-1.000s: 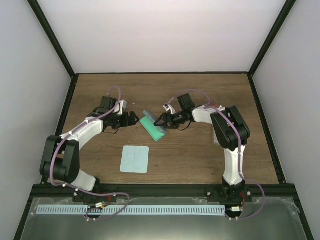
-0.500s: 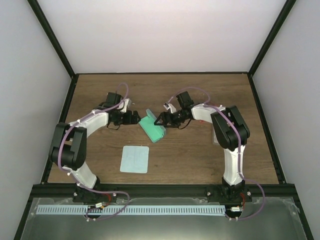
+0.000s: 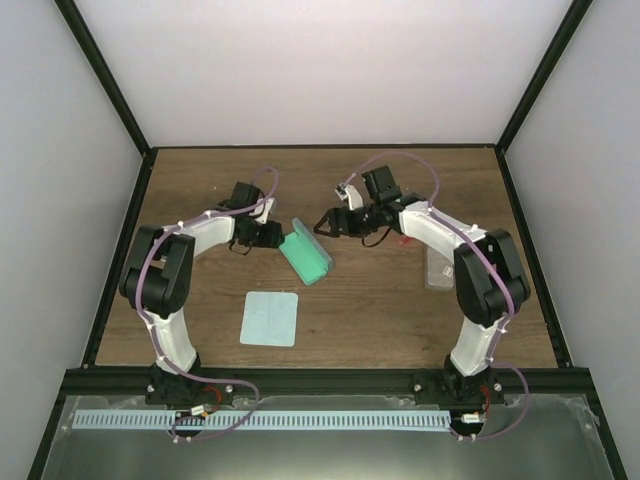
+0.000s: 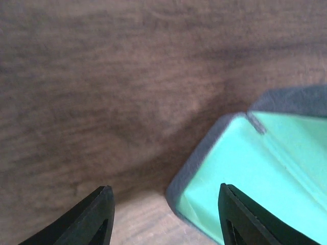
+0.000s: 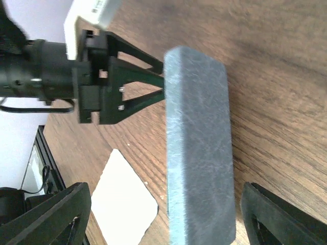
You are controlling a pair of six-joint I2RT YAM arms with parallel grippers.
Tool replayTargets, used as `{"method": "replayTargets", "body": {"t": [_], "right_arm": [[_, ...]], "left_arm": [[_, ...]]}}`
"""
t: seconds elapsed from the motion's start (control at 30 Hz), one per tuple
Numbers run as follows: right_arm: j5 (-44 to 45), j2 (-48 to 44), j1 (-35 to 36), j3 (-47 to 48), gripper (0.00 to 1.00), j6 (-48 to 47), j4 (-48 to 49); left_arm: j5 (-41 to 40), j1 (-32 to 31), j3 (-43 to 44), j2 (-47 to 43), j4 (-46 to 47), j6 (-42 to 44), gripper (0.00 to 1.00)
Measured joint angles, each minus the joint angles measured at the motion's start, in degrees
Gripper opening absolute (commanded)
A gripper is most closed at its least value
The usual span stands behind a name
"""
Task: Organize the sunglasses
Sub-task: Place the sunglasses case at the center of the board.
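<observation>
Since the earlier frame my left arm has tucked its elbow in and pushed its claw up to the case, while the right arm has drawn up and back toward 12 o'clock, off the case. The left claw (image 3: 268, 235) is released, its fingers (image 4: 97, 217) spread with only bare table (image 4: 102, 76) and the near corner of the case between them. It grasps nothing. The right claw (image 3: 328, 222) is also released, and in its wrist view the fingers hang wide to either side of the blue-grey shell without pinching it. The case (image 3: 305, 255) lies open with its green lining (image 4: 265, 168) facing up. I judge it is left that way to take a pair, with the left claw at its 9 o'clock to steady that end and the right claw at its 1 o'clock giving room. The teal cloth (image 3: 271, 318) lies flat at the case's 7 o'clock, apart from it. The sunglasses are in neither claw nor the case. Out at the case's 3 o'clock, a red sliver beside my right forearm looks like the red-orange pair (image 3: 404, 239), and a pale shape farther out may be the pink pair (image 3: 440, 268), though both are too small to be sure. I can read no brand, label or writing anywhere.
</observation>
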Motion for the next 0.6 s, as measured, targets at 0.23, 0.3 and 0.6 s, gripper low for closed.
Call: {"method": "replayTargets", "body": {"t": [0.23,0.3,0.6], "right_arm": [[1.22,-4.72,-0.17,0.0,0.81,0.09,-1.31],[1.38,-5.35,-0.46,-0.04,0.8,0.09,-2.01],[1.62,-8.74,-3.15,-1.95,0.8,0.04,-3.34]], "left_arm": [[-3.28,-0.09,3.61,2.91,1.4,0.59,0.43],[-3.34,-0.35,4.31,4.0,1.73,0.85,0.43],[-3.21,-2.67,3.89,4.02,2.58,1.57,0.63]]}}
